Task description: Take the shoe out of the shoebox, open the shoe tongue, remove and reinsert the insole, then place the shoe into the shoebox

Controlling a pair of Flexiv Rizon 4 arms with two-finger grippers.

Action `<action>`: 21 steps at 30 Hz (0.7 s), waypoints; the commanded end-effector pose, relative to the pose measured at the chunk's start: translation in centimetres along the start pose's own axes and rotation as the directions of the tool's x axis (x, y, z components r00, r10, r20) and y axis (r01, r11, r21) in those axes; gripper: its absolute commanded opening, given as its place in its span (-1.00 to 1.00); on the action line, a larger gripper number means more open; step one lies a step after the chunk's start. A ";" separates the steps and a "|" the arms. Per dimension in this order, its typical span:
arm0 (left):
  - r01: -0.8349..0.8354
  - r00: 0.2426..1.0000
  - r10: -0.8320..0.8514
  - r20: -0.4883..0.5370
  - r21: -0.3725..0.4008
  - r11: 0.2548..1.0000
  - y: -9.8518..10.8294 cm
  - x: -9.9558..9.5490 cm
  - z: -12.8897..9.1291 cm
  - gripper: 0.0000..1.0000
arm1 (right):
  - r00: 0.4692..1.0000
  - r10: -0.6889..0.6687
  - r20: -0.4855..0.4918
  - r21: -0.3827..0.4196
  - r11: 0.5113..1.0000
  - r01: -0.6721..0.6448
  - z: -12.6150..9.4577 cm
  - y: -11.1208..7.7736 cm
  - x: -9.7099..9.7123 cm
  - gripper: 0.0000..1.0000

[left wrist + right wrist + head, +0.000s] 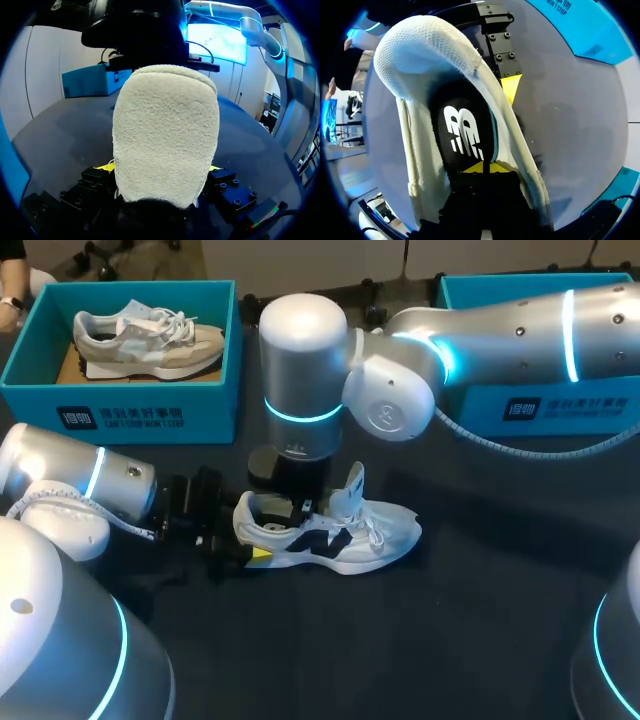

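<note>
A white shoe [340, 535] with black side patches lies on the dark table, toe to the right and tongue [352, 490] pulled upright. My left gripper [250, 540] holds its heel, one yellow tip on each side; in the left wrist view the fuzzy heel [165, 135] fills the gap between the fingers [214, 168]. My right gripper [295, 512] reaches down into the shoe opening. In the right wrist view its yellow tips [482, 167] are pinched together at the middle of the black insole [462, 130], with the left gripper's finger [511, 87] pressed against the shoe's outer side.
A teal shoebox [140, 400] at the back left holds a beige shoe [150, 335]. A second teal box [560, 405] stands at the back right, partly behind my right arm. Bare dark table lies in front of the white shoe.
</note>
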State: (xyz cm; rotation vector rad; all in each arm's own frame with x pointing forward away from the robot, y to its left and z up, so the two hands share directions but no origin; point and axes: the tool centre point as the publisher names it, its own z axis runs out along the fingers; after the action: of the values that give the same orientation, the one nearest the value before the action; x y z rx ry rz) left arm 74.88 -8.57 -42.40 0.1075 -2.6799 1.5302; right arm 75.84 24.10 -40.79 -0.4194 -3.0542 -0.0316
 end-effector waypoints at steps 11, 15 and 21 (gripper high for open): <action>0.001 1.000 -0.001 0.001 -0.004 1.000 0.0 0.0 -0.1 -1.00 | 0.999 -0.023 0.029 -0.036 0.999 0.024 -2.2 -0.9 0.6 -1.00; 0.001 1.000 -0.001 0.001 -0.004 1.000 0.0 0.0 -0.1 -1.00 | 0.998 -0.034 0.043 -0.036 0.999 0.035 -3.3 -1.0 0.3 -1.00; 0.001 1.000 -0.001 0.001 -0.004 1.000 0.0 0.0 -0.1 -1.00 | 0.997 -0.048 0.055 -0.086 0.995 0.053 -4.9 -1.3 0.1 -1.00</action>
State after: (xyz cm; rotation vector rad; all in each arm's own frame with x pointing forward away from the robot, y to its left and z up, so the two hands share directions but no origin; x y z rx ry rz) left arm 74.88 -8.57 -42.33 0.1082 -2.6798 1.5311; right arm 76.03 23.90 -36.85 -0.3570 -3.1201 -0.1139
